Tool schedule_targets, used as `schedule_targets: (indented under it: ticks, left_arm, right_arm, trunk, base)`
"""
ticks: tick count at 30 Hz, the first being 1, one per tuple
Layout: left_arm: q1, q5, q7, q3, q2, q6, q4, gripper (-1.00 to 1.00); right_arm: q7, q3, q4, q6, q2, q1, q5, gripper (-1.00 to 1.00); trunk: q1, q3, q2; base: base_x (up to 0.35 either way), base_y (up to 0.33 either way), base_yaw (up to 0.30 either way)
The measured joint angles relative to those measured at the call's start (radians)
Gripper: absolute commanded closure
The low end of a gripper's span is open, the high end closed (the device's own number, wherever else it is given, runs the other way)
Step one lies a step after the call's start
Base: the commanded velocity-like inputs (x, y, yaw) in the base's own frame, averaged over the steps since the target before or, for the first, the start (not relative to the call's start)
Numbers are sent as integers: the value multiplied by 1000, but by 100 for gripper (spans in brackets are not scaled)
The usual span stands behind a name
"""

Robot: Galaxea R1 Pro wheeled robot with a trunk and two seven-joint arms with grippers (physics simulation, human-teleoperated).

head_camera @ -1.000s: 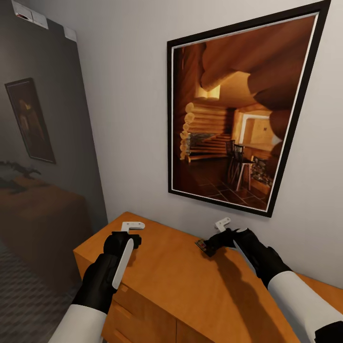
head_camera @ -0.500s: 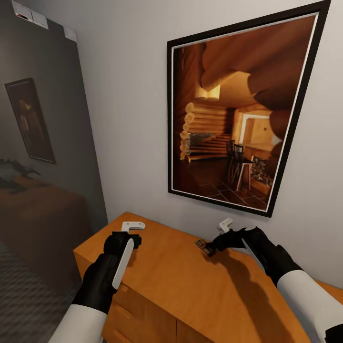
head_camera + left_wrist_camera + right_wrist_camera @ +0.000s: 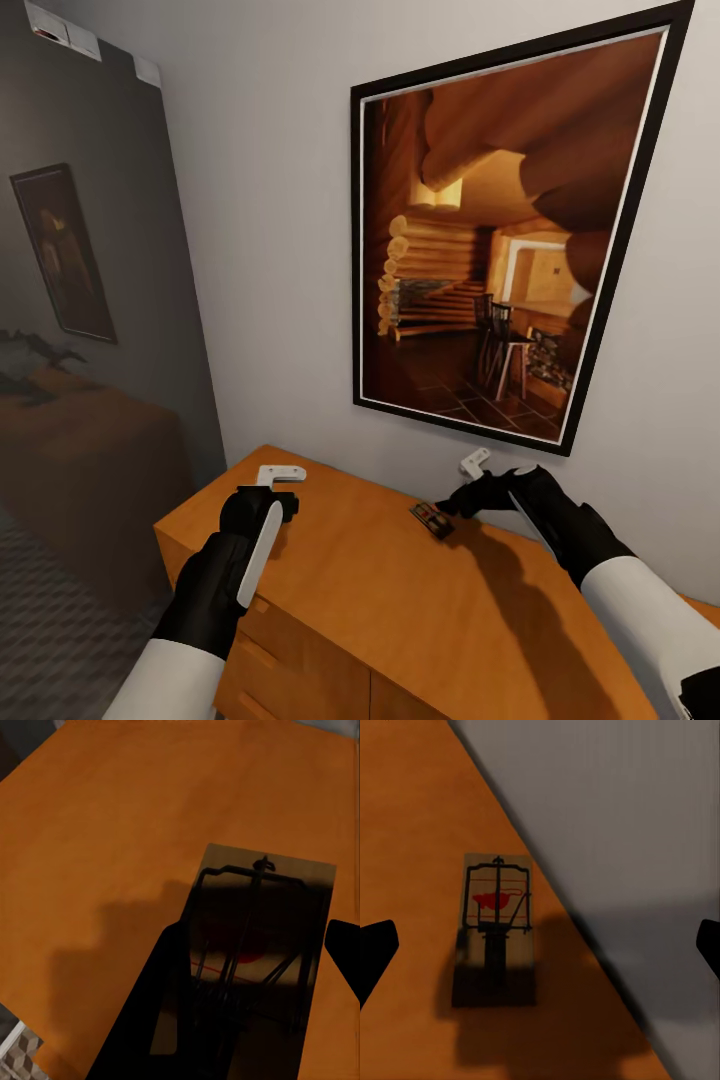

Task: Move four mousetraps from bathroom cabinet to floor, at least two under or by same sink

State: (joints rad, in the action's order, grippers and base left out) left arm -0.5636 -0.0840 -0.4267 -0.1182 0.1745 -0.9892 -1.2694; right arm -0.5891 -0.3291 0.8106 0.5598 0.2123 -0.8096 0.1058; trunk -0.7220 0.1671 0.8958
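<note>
Nearest you, your left gripper (image 3: 268, 497) hangs over the near-left part of the cabinet (image 3: 400, 610) top. Its wrist camera shows a mousetrap (image 3: 255, 952) held up off the orange wood, one dark finger (image 3: 150, 1012) overlapping the board's edge and the other right against its far side, so the fingers are clamped on it.

Farther back, your right gripper (image 3: 468, 483) sits near the wall with its fingers spread wide. A second mousetrap (image 3: 432, 519) lies flat on the cabinet top just in front of that gripper, close to the wall (image 3: 270, 250), untouched.

Beyond, a large black-framed picture (image 3: 500, 230) hangs above the cabinet.
</note>
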Motion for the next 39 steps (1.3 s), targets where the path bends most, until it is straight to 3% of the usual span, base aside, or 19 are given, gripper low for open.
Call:
schedule_targets:
  ticks: [5,9,11,28,39]
  left_arm:
    - [0,1,0,-13,0,0,0,100]
    - [0,0,0,-20,0,0,0,100]
    - [0,1,0,-21,0,0,0,100]
    - [0,1,0,-23,0,0,0,100]
    - [0,0,0,-23,0,0,0,100]
  right_arm:
    - [-35,35,-4,-1,1,-2,-2,-100]
    - [-156,104,-5,-1,2,-2,5,-100]
    - [-179,117,-4,-1,1,-3,8,-100]
    - [-201,133,-6,-1,-2,-3,5,-100]
    - [-179,134,-11,-1,-1,-3,4,-100]
  trunk:
    - [0,0,0]
    - [0,0,0]
    - [0,0,0]
    - [0,0,0]
    - [-42,34,77]
  base:
    - [0,0,0]
    - [0,0,0]
    - [0,0,0]
    - [0,0,0]
    - [0,0,0]
